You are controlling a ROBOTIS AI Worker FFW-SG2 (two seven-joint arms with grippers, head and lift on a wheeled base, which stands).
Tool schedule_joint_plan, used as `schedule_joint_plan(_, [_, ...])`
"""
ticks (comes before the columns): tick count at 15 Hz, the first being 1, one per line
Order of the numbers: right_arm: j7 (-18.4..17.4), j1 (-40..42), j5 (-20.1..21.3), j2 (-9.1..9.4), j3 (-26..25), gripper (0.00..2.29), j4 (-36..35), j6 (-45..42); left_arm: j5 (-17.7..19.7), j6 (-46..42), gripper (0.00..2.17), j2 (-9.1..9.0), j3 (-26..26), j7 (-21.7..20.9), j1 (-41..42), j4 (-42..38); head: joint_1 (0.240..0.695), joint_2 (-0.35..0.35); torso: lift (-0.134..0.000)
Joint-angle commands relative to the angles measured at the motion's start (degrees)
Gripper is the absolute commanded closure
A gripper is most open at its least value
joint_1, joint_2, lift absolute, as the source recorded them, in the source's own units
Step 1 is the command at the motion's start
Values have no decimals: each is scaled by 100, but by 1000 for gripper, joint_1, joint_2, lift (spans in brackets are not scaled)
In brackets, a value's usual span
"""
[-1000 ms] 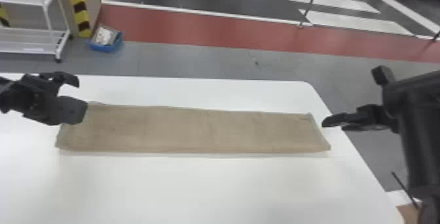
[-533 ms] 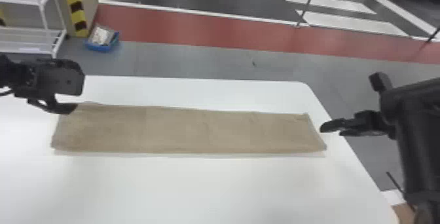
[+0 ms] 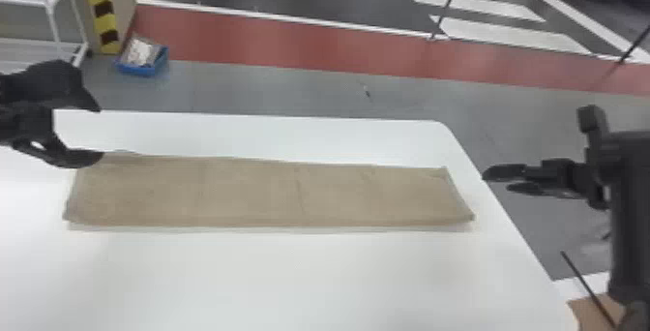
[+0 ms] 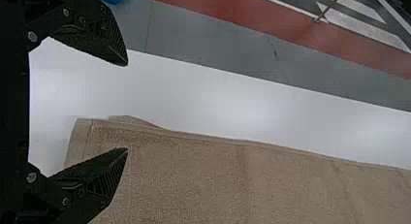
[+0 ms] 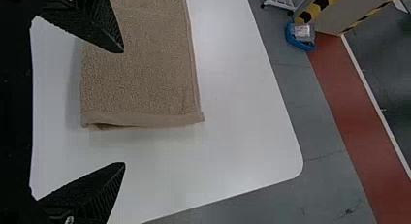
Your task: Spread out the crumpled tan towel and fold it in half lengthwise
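Note:
The tan towel [image 3: 271, 192] lies as a long, flat folded strip across the white table, its long sides running left to right. Over its far left corner is my left gripper [image 3: 100, 134], open with nothing held. In the left wrist view the left gripper [image 4: 128, 106] has its lower finger over the towel [image 4: 218, 180] and a small flap shows at the far edge. My right gripper [image 3: 493, 182] is beside the table's right edge, right of the towel's short end. The right wrist view shows the right gripper [image 5: 124, 107] open, the towel's hemmed end [image 5: 145, 119] near it.
The white table [image 3: 309, 281] has a rounded far right corner. On the floor beyond it sits a blue bin [image 3: 141, 66], near a striped post [image 3: 102, 10] and a white shelf rack [image 3: 53, 1]. A brown cardboard piece [image 3: 597, 310] is at the lower right.
My left gripper has turned and its fingers now stand apart at the towel's far left corner. The right arm has stayed nearly in place. The towel's shape looks unchanged.

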Motion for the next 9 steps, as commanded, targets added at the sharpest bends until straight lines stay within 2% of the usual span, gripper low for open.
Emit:
schedule_joint_plan(1, [-39,60,-32,-15,-96,53,0,-35,-43,7,309,-3,8,-10,48,-36,695,-299,-124])
schedule_joint_plan(9, [-179,112,-111,-42,-105,53,8,-70,-122,7,306,14,43,-1,188,-151,695,-314,-124])
